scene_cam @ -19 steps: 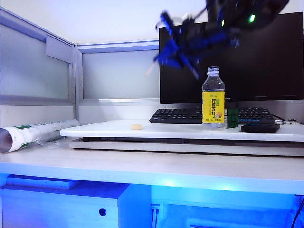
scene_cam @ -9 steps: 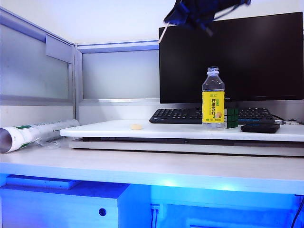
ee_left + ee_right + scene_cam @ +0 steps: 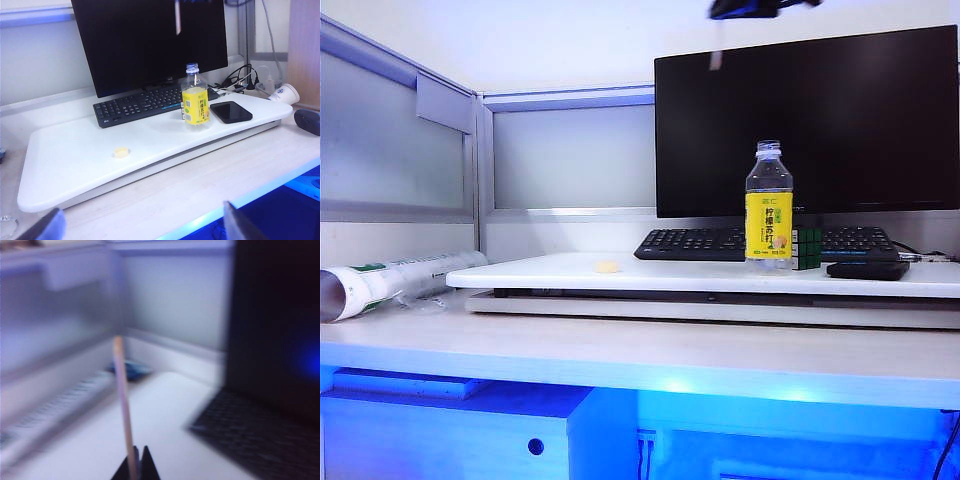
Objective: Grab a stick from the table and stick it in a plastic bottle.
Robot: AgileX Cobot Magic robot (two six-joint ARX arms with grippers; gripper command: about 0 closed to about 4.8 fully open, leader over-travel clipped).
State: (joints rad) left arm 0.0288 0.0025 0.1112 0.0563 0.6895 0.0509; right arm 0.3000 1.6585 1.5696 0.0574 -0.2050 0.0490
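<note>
1. The thin flat pale-tan wooden stick [image 3: 123,400] is pinched at its lower end between the dark tips of the right pincer [image 3: 135,466]; most of its length stands free beyond them.
2. In the exterior view the right pincer [image 3: 752,8] is at the very top edge, high above the wide white bench [image 3: 620,345], and only a blurred pale piece of the stick [image 3: 716,60] hangs below it in front of the black monitor [image 3: 860,130].
3. The left pincer [image 3: 140,227] waits well above the bench at its near edge, its two grey fingers [image 3: 47,227] spread wide and carrying nothing.
4. The small clear plastic bottle with the yellow label [image 3: 769,207] stands upright on the raised white board [image 3: 620,272], just in front of the black keyboard [image 3: 692,243] and just beside a black phone [image 3: 866,269]. Its neck looks uncapped, but I cannot be certain.
5. Handling, as a judgement: the stick should be very light and fairly stiff, yet thin enough to flex or snap if its tip jams on the narrow neck. Held by one end, it can also pivot between the tips.
6. The bottle looks nearly empty and light, so a sideways nudge could topple it. The stick ought to come straight down its axis.
</note>
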